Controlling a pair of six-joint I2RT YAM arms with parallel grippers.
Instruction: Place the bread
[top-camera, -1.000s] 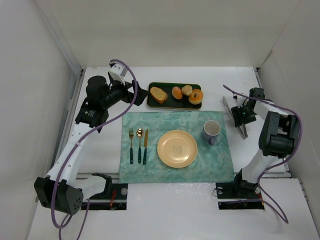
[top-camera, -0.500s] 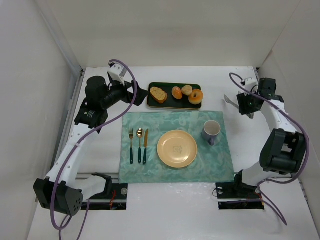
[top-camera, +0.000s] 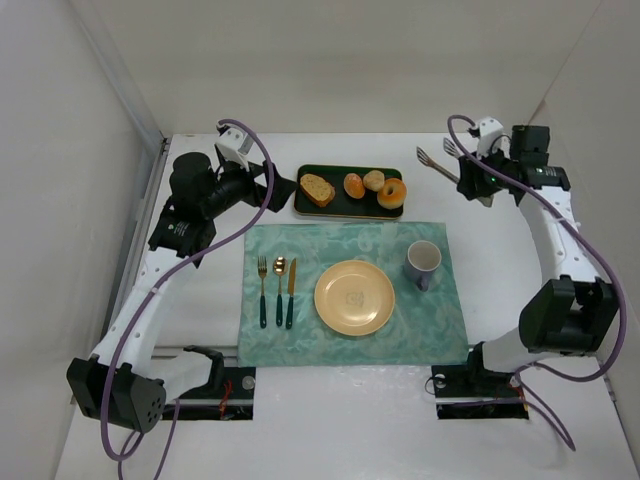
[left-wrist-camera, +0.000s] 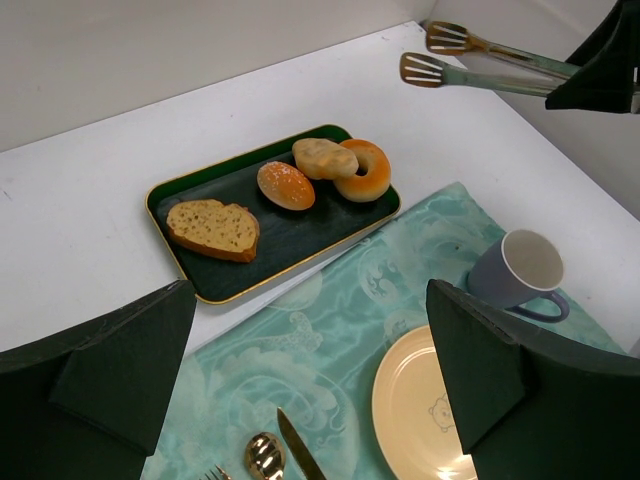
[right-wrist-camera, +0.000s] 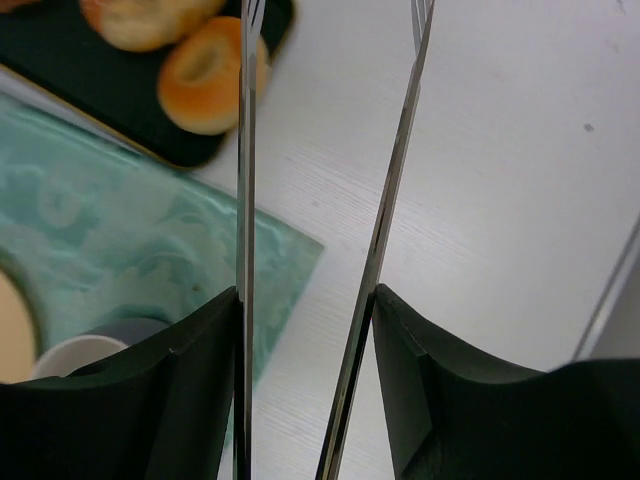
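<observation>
We judged the small pale tan oval bun with golden-brown patches (top-camera: 373, 180) to be light and soft. It would likely dent under a hard squeeze, and its dry crust should offer fair friction against smooth metal. The right jaws were clamped on the outer sides of a pair of long silver metal tongs (top-camera: 437, 163), whose two blades stood parted in front of them, with nothing between the blade tips. The bun lay beyond those tips and off to their left, well apart from them, on the dark green rectangular tray with a gold rim (top-camera: 337, 204). It rested against a golden ring-shaped bagel (top-camera: 391, 192) on the side nearer the right jaws, and just beside a darker orange-brown round roll (top-camera: 353, 185) on the side nearer the left jaws. The left jaws were wide apart and empty, with the tray ahead of them. We thought the best hold was across the bun's short axis, one blade on each long flank at mid-height. That grip needed gentle pressure and care not to catch the bagel. The bun's top looked smooth and matte, paler than either neighbour, and it was far smaller than the round yellow plate (top-camera: 354, 297).
</observation>
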